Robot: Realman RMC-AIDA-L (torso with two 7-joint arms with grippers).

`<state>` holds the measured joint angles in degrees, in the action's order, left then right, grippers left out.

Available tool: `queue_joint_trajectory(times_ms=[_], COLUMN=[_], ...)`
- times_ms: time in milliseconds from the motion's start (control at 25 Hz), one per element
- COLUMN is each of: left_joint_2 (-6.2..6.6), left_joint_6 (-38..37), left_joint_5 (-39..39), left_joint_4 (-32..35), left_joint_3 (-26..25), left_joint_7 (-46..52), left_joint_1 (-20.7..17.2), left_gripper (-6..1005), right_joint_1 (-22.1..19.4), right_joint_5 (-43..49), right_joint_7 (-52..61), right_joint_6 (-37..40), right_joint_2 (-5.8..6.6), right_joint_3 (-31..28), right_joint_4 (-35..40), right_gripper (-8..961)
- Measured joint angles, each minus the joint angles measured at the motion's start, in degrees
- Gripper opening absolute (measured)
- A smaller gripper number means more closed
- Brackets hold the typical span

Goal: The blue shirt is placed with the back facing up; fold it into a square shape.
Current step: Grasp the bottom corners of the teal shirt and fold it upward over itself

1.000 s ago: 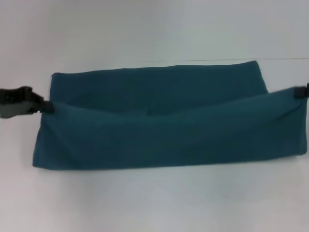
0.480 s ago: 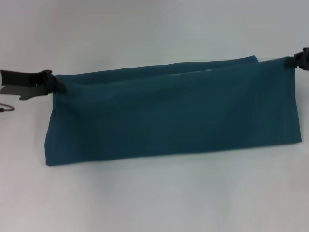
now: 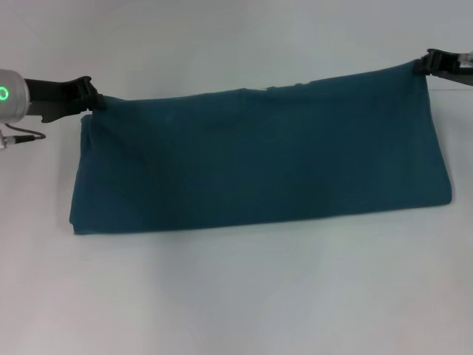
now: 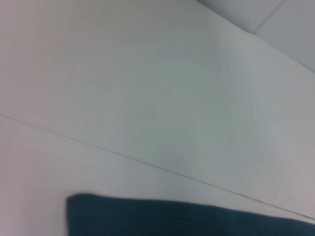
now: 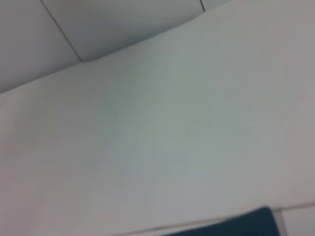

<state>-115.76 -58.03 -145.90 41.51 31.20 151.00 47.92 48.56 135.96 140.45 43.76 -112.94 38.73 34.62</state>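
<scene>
Teal-blue cotton fills the middle of my head view: the large dark teal-blue short-sleeved shirt (image 3: 259, 159) lies as a long folded band on the plain white table (image 3: 236, 296), plain side up, no lettering showing. It stretches from my one set of fingers to the other.

My left gripper (image 3: 90, 98) sits at the band's far corner on my left, black fingers pinched tight on the cloth, which bunches into a small gather right at the tips. Just behind those fingers the grey wrist (image 3: 11, 95) shows a green ring light, and a thin cable (image 3: 22, 137) curls beneath it.

My right gripper (image 3: 429, 63) is at the far corner on my right, also clamped on the fabric, the corner drawn up to a point between the fingers.

Between my two grips the far edge runs taut, with a slight dip near my left fingers. The near folded edge lies flat on the table, well apart from both grippers.

My left wrist view catches only a dark strip of the shirt (image 4: 187, 219) against the tabletop; my right wrist view shows one small corner of it (image 5: 241, 225).
</scene>
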Motion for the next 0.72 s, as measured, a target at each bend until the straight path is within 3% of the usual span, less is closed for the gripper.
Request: queue_joint_trajectory(times_ms=[280, 720], left_joint_2=[-0.28, -1.02], left_joint_6=[5.1, 8.1], left_joint_5=[-0.3, -0.4], left_joint_4=[-0.3, -0.3], left_joint_3=[2.6, 2.7], left_joint_7=[3.5, 3.9], left_joint_1=[0.0, 0.0], left_gripper=[17, 34], right_joint_1=[2.9, 4.6], right_joint_5=[3.3, 4.5], right_joint_7=[4.2, 4.2], right_joint_6=[-8.4, -11.8], right_joint_2=[-0.54, -0.63], right_joint_3=[6.6, 7.1], right_joint_4=[-2.3, -5.1], right_gripper=[91, 99])
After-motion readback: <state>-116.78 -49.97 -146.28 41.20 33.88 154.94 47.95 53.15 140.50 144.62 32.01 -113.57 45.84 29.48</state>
